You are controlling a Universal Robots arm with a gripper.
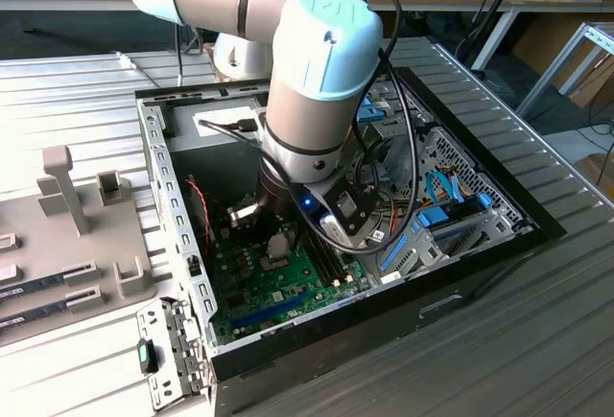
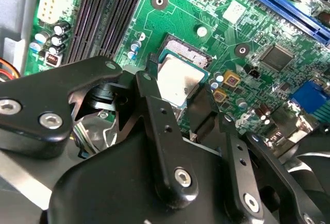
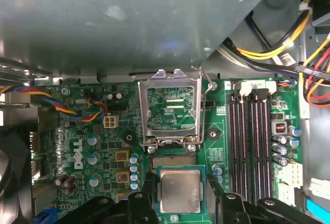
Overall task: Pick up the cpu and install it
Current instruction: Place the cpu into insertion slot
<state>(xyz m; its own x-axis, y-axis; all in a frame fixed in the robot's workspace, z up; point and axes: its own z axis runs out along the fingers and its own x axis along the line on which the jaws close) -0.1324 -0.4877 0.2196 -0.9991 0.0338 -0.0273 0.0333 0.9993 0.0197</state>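
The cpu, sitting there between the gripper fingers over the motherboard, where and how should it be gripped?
Grip the cpu by two opposite side edges, coming straight down from above. It lies flat with its shiny square top up, so only its thin edges offer purchase. The gripper already has a finger on each side, jaws apart, over the green motherboard.

On my motherboard [image 3: 77, 131] I find one white printed logo, well apart from the cpu [image 3: 180, 190]; its other small print I cannot read.
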